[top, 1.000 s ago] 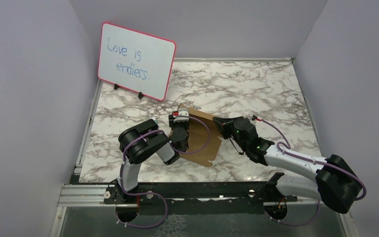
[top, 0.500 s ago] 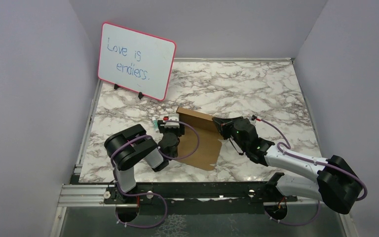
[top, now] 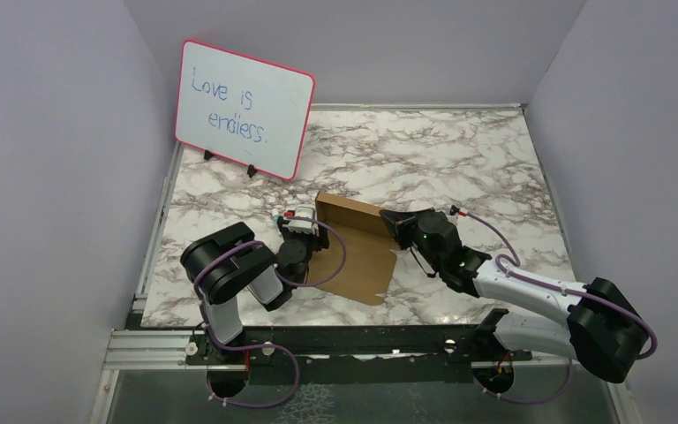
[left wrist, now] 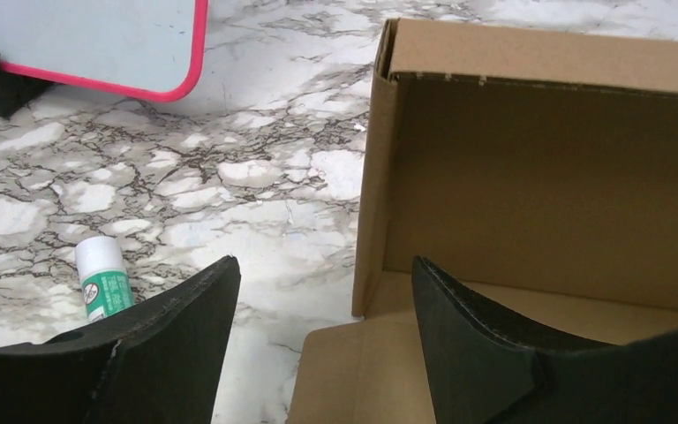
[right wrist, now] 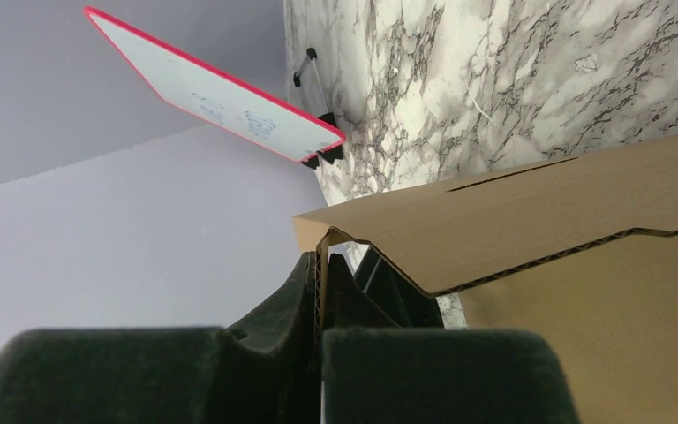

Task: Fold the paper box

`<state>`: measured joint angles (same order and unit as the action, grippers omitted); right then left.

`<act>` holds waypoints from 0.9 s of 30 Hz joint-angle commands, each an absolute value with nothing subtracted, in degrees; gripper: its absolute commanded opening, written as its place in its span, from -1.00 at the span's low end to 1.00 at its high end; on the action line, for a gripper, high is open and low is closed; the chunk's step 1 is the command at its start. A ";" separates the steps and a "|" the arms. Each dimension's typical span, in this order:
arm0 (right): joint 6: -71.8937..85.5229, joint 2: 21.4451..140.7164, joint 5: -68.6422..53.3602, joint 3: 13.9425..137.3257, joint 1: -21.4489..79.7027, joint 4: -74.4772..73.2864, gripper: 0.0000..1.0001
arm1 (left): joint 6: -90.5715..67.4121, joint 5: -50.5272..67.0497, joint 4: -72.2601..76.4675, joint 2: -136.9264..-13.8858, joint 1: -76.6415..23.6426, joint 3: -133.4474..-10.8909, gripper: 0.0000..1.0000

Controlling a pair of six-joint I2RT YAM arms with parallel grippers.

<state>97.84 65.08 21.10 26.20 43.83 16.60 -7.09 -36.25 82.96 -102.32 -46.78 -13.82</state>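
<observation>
Setting: a marbled worktop (top: 459, 150) is sitting inside grey walls, with a whiteboard (top: 243, 106) standing at its far left.
Box: the box (top: 362, 256) is lying mid-worktop between the two hands, only partly formed.
Left hand: the left hand (left wrist: 322, 265) is hanging wide open and empty just left of the box, touching nothing.
Right hand: the right hand (right wrist: 322, 256) is pinching the box's right edge.
Change: a second ago the left hand was sitting over the box's left part with its fingers closer together. It is now drawn back leftward, and the brown face is showing bare.
Meaning: the left-side fold is probably being released, leaving the right hand alone steadying the box.
Left wrist only: the far and left walls are standing upright and meeting at a corner, with a flap lying flat nearer. A small white-and-green tube (left wrist: 104, 278) is lying left of the box.
Right wrist only: the corrugated edge is sitting between the clamped fingers.
Top view: it is placing both arms, but wall height is reading poorly.
</observation>
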 commanded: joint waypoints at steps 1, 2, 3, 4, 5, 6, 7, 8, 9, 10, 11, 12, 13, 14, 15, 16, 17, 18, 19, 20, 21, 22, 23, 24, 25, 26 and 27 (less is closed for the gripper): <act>96.21 64.69 23.50 26.66 44.12 14.42 -0.98 | -8.12 -32.29 86.21 -103.18 -45.73 -15.80 0.45; 96.30 64.69 23.39 26.59 44.12 14.56 -0.98 | -7.76 -32.41 86.08 -103.71 -45.64 -16.36 0.44; 96.32 64.65 23.30 26.55 44.12 14.54 -0.98 | -7.47 -32.77 86.05 -104.18 -45.62 -16.96 0.43; 96.28 64.63 23.29 26.61 44.13 14.58 -0.98 | -7.17 -32.95 86.05 -104.68 -45.54 -17.53 0.40; 96.25 64.68 23.26 26.62 44.12 14.52 -0.98 | -6.83 -33.12 86.00 -105.54 -45.53 -18.06 0.37; 96.24 64.62 23.29 26.61 44.17 14.59 -0.98 | -6.45 -33.35 85.96 -106.13 -45.52 -18.57 0.33; 96.24 64.70 23.28 26.55 44.15 14.71 -0.98 | -6.22 -33.57 85.96 -106.77 -45.53 -19.01 0.31; 96.17 64.70 23.21 26.54 44.12 14.80 -0.98 | -6.10 -34.02 85.91 -107.35 -45.53 -19.41 0.28; 96.20 64.76 23.26 26.47 44.12 14.76 -0.98 | -6.09 -34.49 85.95 -107.78 -45.53 -19.69 0.23; 96.34 64.77 23.19 26.34 44.12 14.81 -0.98 | -6.14 -34.87 85.96 -108.13 -45.53 -19.88 0.19; 96.53 64.85 22.98 26.22 44.17 14.89 -0.98 | -6.18 -35.00 85.91 -108.33 -45.53 -19.88 0.16; 96.66 64.88 22.88 26.07 44.17 15.01 -0.98 | -6.16 -35.26 85.95 -108.41 -45.53 -19.82 0.14; 96.68 64.90 22.78 26.00 44.22 15.18 -0.98 | -6.05 -35.66 85.96 -108.44 -45.53 -19.72 0.11; 96.62 65.00 22.70 26.10 44.13 15.24 -0.98 | -6.02 -35.86 85.96 -108.43 -45.47 -19.55 0.06; 96.60 65.06 22.68 26.18 44.13 15.34 -0.98 | -5.76 -35.95 85.96 -108.38 -45.52 -19.44 0.02; 96.59 65.18 22.60 26.19 44.12 15.53 -0.98 | -5.51 -36.21 85.89 -108.41 -45.48 -19.38 -0.02; 96.50 65.18 22.55 26.19 44.12 15.70 -0.98 | -5.43 -36.64 85.87 -108.41 -45.52 -19.41 -0.05; 96.57 65.39 22.44 26.15 44.13 15.79 -0.98 | -5.39 -37.03 85.74 -108.57 -45.53 -19.47 -0.11; 96.51 65.51 22.31 26.19 44.14 15.88 -0.98 | -5.27 -37.42 85.55 -108.69 -45.53 -19.69 -0.15; 96.55 65.58 22.20 26.19 44.17 15.95 -0.98 | -5.01 -37.76 85.18 -108.78 -45.53 -20.03 -0.20; 96.56 65.61 22.09 26.19 44.16 15.99 -0.98 | -4.73 -38.14 84.86 -108.93 -45.53 -20.37 -0.25; 96.71 65.63 22.06 26.19 44.17 15.97 -0.98 | -4.49 -38.57 84.56 -109.12 -45.53 -20.65 -0.29; 96.72 65.53 21.98 26.11 44.13 15.97 -0.98 | -4.44 -39.26 84.29 -109.34 -45.53 -20.92 -0.31; 96.70 65.47 22.02 26.06 44.14 15.99 -0.98 | -4.33 -39.86 84.02 -109.56 -45.48 -21.18 -0.34; 96.62 65.38 22.06 26.10 44.13 16.00 -0.98 | -4.20 -40.36 83.76 -109.72 -45.48 -21.45 -0.36; 96.54 65.31 21.99 26.17 44.12 16.00 -0.98 | -4.34 -40.79 83.56 -109.81 -45.52 -21.70 -0.37; 96.51 65.40 21.93 26.19 44.19 15.97 -0.98 | -4.39 -41.23 83.31 -109.91 -45.50 -21.91 -0.38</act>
